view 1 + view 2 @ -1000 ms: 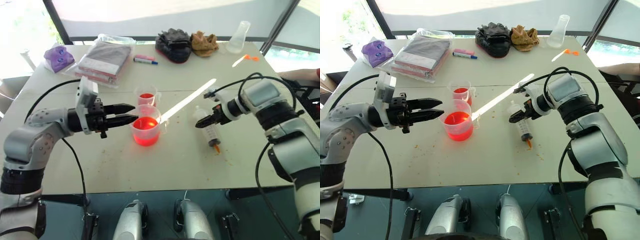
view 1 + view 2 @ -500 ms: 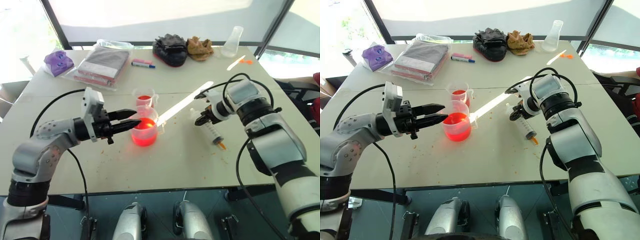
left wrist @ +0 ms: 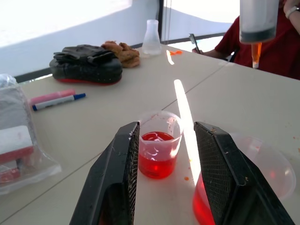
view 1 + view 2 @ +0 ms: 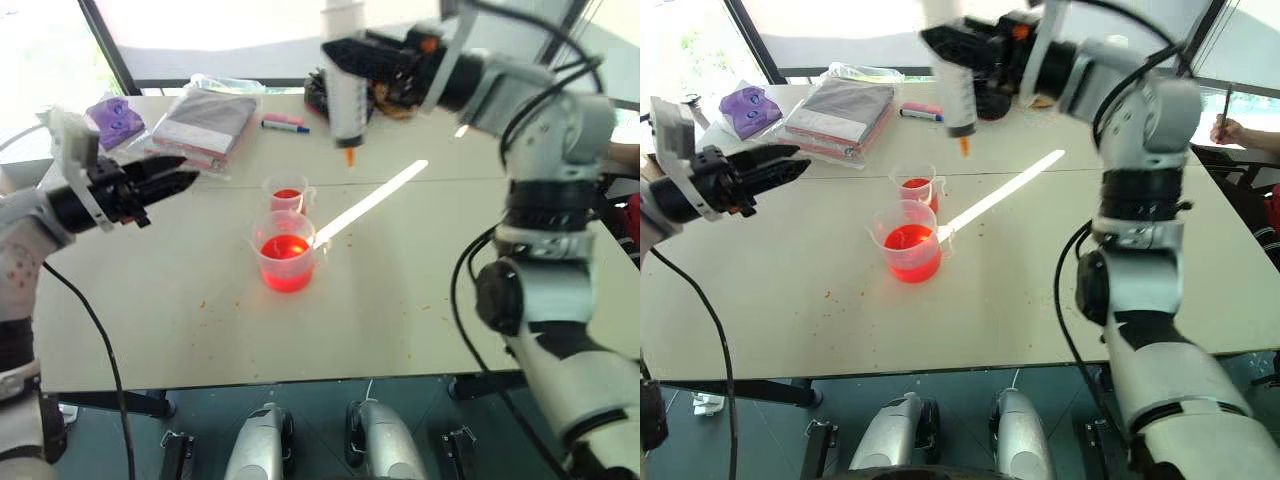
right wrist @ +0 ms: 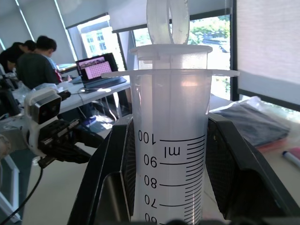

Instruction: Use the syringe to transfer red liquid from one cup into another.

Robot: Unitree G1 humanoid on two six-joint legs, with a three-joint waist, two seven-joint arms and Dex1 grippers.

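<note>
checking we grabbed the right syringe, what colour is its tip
Orange. The syringe hangs tip-down, and the left wrist view shows the tip best.

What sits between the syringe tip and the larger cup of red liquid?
In the left eye view, the smaller cup, holding some red liquid, stands between the raised syringe tip and the larger cup; it stands on the table.

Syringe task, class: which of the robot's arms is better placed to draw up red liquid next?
Right. Its fingers hold the syringe upright, tip down, above the cups; the left gripper is open, off to the side.
</note>
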